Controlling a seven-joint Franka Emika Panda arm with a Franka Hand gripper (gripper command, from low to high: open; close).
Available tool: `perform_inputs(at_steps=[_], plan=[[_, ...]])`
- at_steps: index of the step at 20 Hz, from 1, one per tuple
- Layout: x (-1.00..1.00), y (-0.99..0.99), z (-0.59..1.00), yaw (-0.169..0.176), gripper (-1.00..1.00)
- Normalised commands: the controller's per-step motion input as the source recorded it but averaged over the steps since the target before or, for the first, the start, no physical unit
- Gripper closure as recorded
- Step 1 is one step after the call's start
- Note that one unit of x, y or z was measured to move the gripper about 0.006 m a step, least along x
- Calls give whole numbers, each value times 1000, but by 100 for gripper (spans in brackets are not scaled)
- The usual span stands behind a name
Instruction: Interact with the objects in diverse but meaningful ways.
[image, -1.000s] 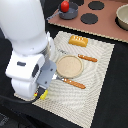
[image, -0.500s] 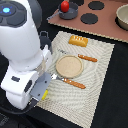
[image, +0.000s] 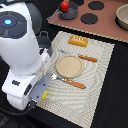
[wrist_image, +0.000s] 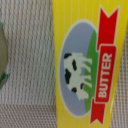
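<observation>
Exterior view showed one red tomato (image: 65, 6) in one dark grey pot (image: 69, 12), one orange biscuit block (image: 78, 41), one round plate (image: 68, 66), one fork (image: 69, 80), one knife (image: 82, 57) on one striped mat (image: 95, 87). One yellow butter packet (wrist_image: 87, 62) filled wrist view, under arm (image: 22, 55). Claw hidden, state unclear.

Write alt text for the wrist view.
Close-up of a yellow butter packet lying on a ribbed woven mat, with a black-and-white cow on a blue and green oval and a red banner reading BUTTER. A pale rounded edge of something else shows at one side; no gripper is visible.
</observation>
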Motion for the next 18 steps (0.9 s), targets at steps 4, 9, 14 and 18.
perform_inputs(at_steps=[4,9,14,18], plan=[[0,-26,-147,0,100],[-1,-39,-142,0,100],[-3,-78,-168,0,100],[0,-88,-104,0,100]])
